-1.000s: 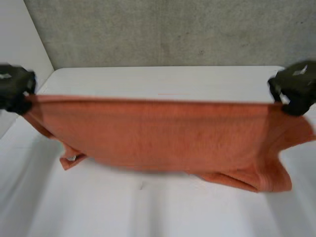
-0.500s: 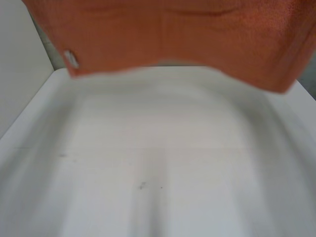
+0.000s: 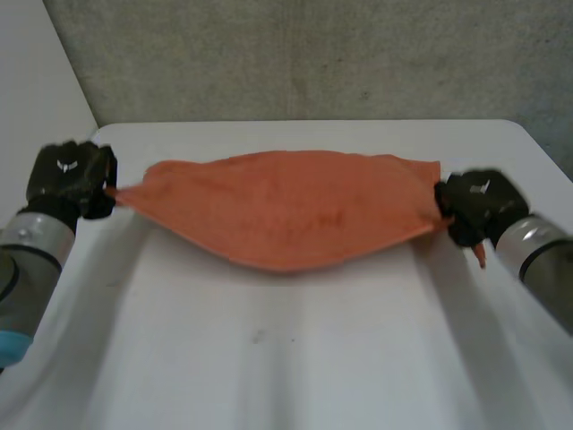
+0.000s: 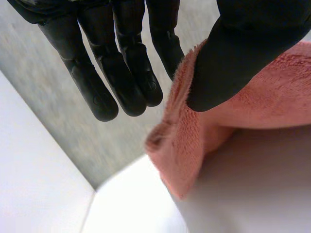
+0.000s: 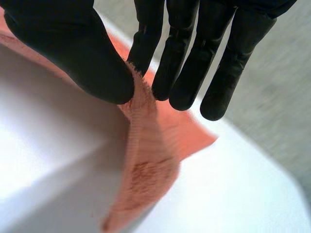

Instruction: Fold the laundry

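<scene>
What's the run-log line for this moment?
orange towel: stretched over white table | left hand: pinching its left end | right hand: pinching its right end

You have open table (image 3: 269,358) across the lower half of the head view, plus a bare strip at the top between the orange towel (image 3: 286,210) and the grey wall (image 3: 313,54). The towel bars the middle from left to right, stretched between the left hand (image 3: 70,176) and right hand (image 3: 474,204) pinching its ends.
</scene>
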{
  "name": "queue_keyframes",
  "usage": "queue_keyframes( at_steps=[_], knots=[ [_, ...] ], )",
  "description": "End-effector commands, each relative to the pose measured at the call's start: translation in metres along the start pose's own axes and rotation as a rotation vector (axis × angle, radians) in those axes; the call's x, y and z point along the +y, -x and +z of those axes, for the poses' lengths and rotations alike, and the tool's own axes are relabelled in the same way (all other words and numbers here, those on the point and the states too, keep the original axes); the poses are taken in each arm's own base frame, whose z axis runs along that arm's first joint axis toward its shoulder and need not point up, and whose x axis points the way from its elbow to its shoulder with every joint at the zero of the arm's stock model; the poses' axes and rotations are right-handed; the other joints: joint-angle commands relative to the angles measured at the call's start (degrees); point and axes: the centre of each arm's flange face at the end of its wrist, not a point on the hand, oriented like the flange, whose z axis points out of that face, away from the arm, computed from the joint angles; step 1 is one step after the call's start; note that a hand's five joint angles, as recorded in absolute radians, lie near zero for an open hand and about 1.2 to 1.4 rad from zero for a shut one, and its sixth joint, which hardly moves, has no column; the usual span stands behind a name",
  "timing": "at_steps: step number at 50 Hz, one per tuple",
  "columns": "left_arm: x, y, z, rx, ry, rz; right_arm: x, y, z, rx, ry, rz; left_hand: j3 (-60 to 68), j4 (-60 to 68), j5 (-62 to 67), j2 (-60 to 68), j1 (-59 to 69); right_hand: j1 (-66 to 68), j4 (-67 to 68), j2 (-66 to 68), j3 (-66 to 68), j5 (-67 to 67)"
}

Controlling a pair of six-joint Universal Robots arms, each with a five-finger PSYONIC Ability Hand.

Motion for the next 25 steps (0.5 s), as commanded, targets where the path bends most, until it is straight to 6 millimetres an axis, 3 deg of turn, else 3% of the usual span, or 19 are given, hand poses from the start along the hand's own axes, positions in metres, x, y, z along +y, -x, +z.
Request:
queue_keyframes(
  at_steps=[1,6,16,25],
  knots=[
    [0.014,0.011,-0.001,-0.035,0.048,-0.005,0.039,0.002,0.005,-0.013,0.115,0.055,11.56,11.51,14.55,11.27,14.99,14.5,2.47,3.28,2.67,3.41],
    [0.016,0.011,-0.003,-0.034,0.058,-0.008,0.053,-0.009,0.005,0.036,0.135,0.138,11.56,11.51,14.55,11.27,14.99,-1.11,-13.14,-12.33,-12.94,-12.2],
    [0.019,0.009,-0.006,-0.024,0.071,-0.031,0.06,-0.023,0.006,0.08,0.142,0.27,11.56,11.51,14.55,11.27,14.99,-5.51,-17.54,-16.73,-17.33,-16.6],
    [0.019,0.01,-0.005,-0.026,0.07,-0.039,0.07,-0.019,0.007,0.072,0.189,0.277,11.56,11.51,14.55,11.27,14.99,-7.03,-19.07,-18.25,-18.86,-18.12]
  ],
)
